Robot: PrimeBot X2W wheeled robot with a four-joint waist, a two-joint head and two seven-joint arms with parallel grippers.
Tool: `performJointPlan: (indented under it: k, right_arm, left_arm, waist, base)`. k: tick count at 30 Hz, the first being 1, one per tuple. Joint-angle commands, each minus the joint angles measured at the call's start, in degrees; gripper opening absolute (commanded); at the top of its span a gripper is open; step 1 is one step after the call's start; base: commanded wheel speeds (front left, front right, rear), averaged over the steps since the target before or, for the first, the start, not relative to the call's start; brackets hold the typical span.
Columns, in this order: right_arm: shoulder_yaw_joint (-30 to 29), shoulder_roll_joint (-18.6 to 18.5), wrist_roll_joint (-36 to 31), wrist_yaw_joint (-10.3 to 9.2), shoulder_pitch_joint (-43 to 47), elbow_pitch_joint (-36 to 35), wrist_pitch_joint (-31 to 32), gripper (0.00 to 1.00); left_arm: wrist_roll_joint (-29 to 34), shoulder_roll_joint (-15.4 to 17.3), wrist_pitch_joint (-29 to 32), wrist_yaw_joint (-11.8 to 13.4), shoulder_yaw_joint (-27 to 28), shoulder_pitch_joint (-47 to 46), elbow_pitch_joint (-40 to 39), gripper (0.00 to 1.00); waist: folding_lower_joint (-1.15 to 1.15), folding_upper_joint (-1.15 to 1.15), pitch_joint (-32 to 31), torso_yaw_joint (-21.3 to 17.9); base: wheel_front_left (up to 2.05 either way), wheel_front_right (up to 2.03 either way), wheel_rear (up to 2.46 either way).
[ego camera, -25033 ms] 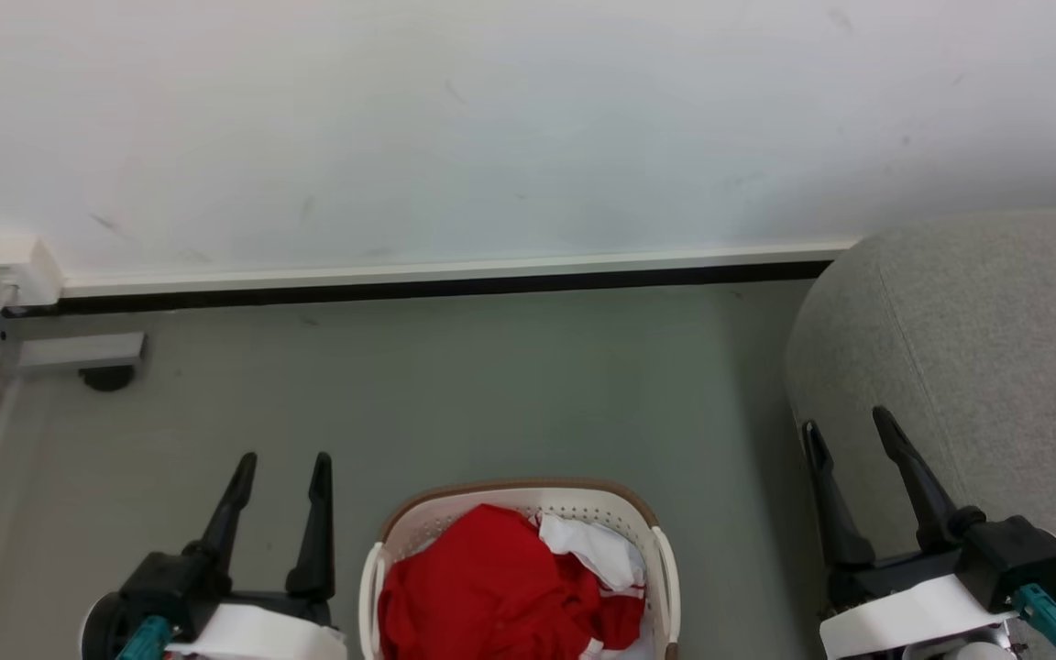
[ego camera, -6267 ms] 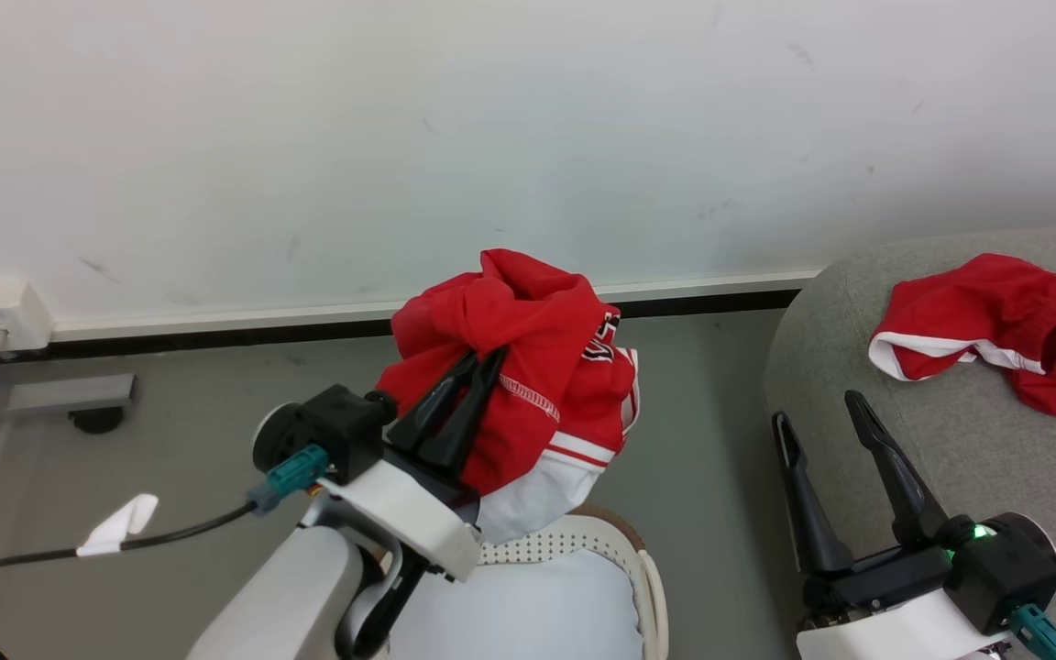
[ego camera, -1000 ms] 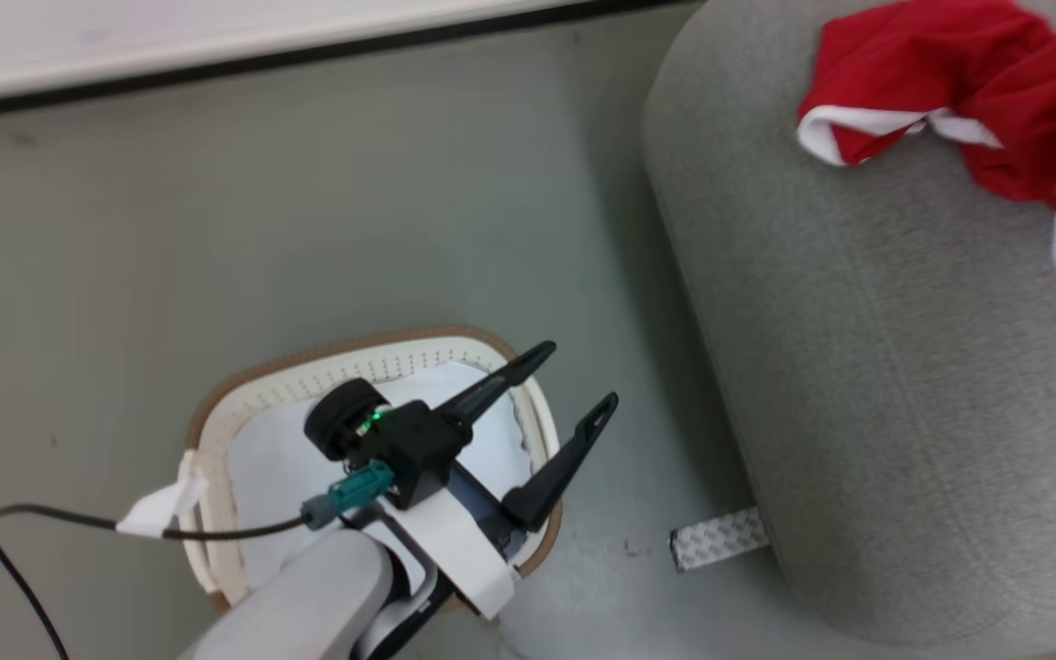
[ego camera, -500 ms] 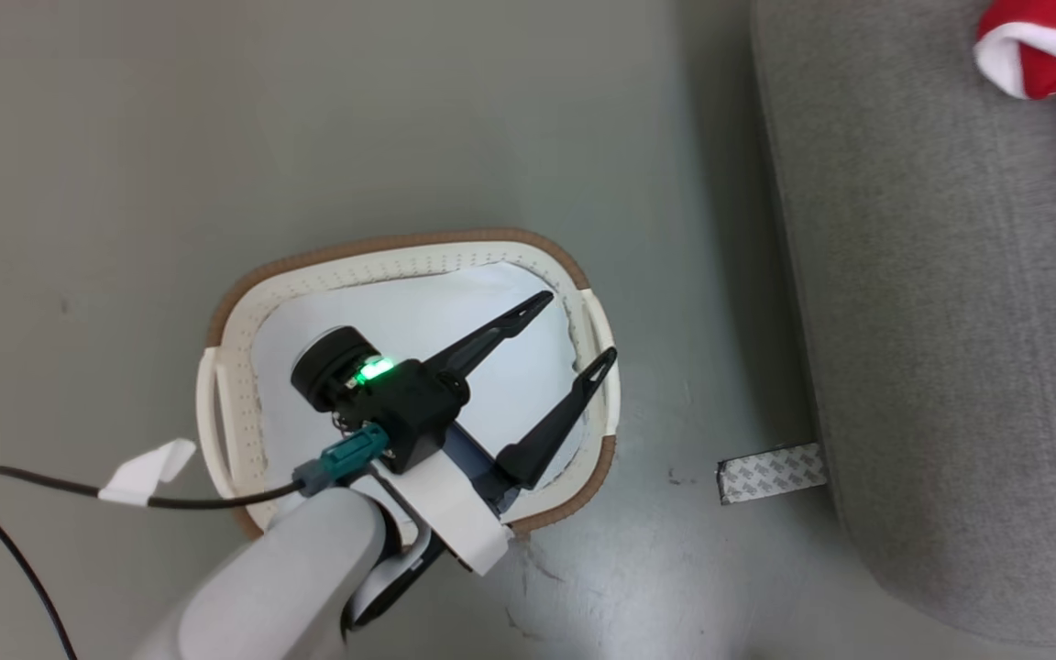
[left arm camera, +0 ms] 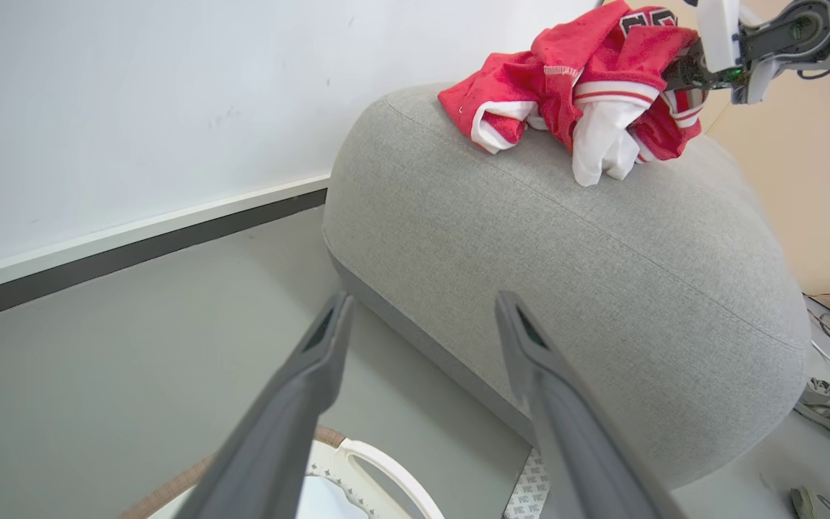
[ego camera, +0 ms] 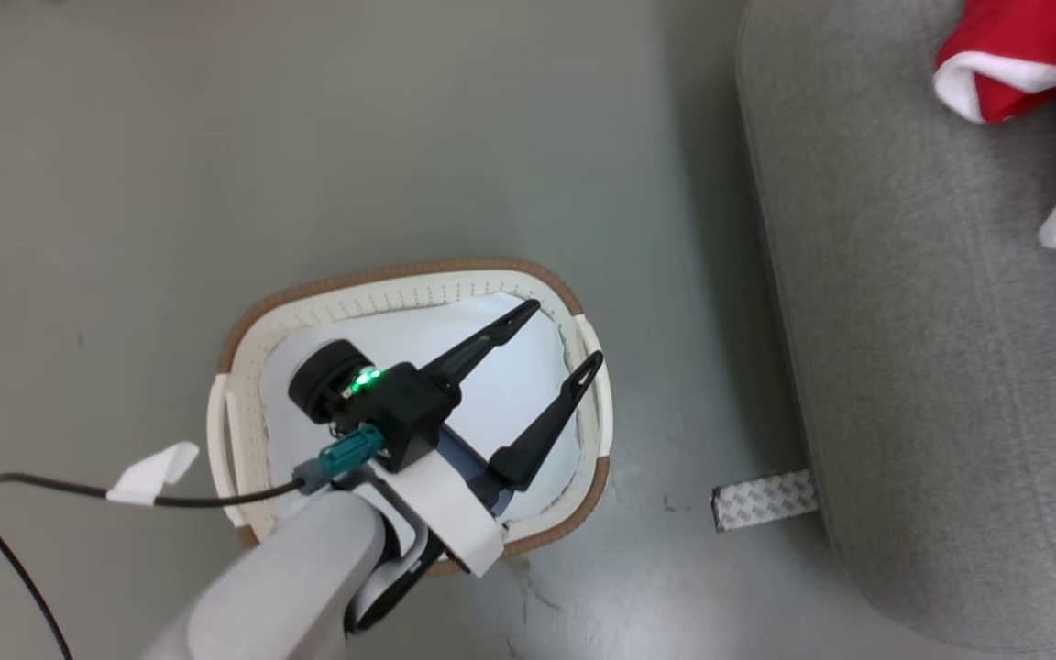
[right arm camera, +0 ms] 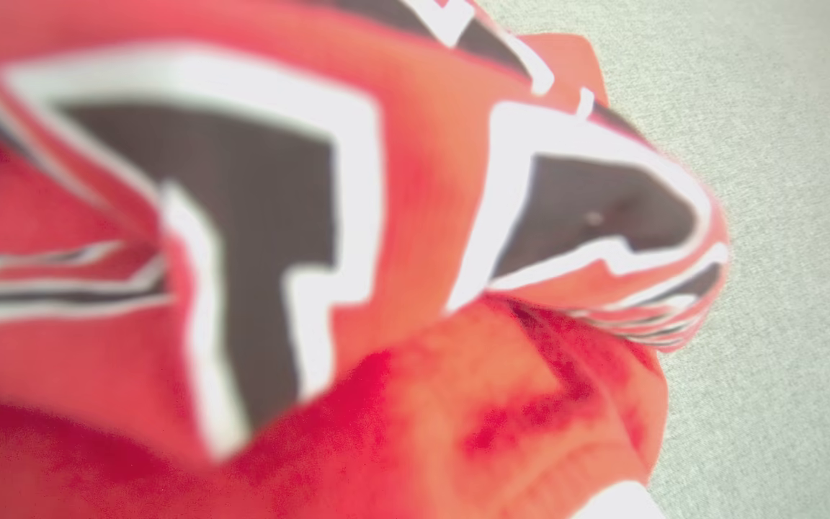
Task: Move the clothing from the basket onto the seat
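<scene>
Left wrist view gives you the clothing (left arm camera: 581,79) best: a crumpled red heap with white trim lying on top of the seat (left arm camera: 566,274), with one white fold hanging a little way down the rounded grey side. The right hand (left arm camera: 674,73) is at the far edge of the heap. Its dark fingers are buried in the red cloth, so you cannot tell whether they stand apart or are clamped on it. Right wrist view puts you right against the clothing (right arm camera: 386,288): blurred red fabric with black-and-white lettering close to the lens, and grey seat (right arm camera: 782,216) fabric beside it. Head view shows you a corner of the clothing (ego camera: 1023,37) at the upper right, on the seat (ego camera: 931,367). Well apart from it, the basket (ego camera: 418,273) stands on the floor (ego camera: 308,137) beside the seat, with a pale pad (ego camera: 523,380) lying in its bottom. The left hand (ego camera: 563,333) is over the basket, its fingers spread wide with nothing between them, pointing toward the seat. A black cable (ego camera: 216,500) with a white tag runs off from its wrist. A patterned strip of tape (ego camera: 764,500) lies on the floor at the foot of the seat.
</scene>
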Motion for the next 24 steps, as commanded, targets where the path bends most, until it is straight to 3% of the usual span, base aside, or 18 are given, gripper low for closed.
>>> performJointPlan:
  k: [1,9,15,21,24]
  right_arm:
    - [0.57,-0.2,0.26,-0.13,1.5,-0.35,0.34,1.0]
    - [5.72,-1.65,1.87,-0.13,6.32,-3.9,6.83,1.0]
    - [8.24,-4.54,4.99,-0.13,11.23,-11.37,10.43,1.0]
    - [9.48,-6.66,7.51,-0.13,15.85,-24.06,6.56,1.0]
    - [8.64,-6.63,7.74,-0.14,17.2,-31.22,-0.25,1.0]
  left_arm:
    - [-0.81,-0.05,-0.71,0.01,0.02,1.06,0.55,1.0]
    - [-2.54,-1.5,-1.47,0.93,0.65,4.97,2.93,1.0]
    - [-3.96,-2.86,-1.89,1.69,1.7,8.2,3.76,1.0]
    - [-4.36,-3.1,-1.91,3.44,4.99,11.07,3.35,1.0]
    - [-4.36,-2.78,-1.93,4.37,7.56,12.67,2.67,1.0]
  waist:
    - [0.0,0.0,-2.5,-0.57]
    - [0.0,0.0,-12.57,-1.73]
    - [0.0,0.0,-19.63,-1.45]
    - [0.0,0.0,-25.66,0.11]
    - [0.0,0.0,-28.15,1.31]
  base:
    - [0.0,0.0,0.0]
    - [0.0,0.0,0.0]
    - [0.0,0.0,0.0]
    - [0.0,0.0,0.0]
    - [0.0,0.0,0.0]
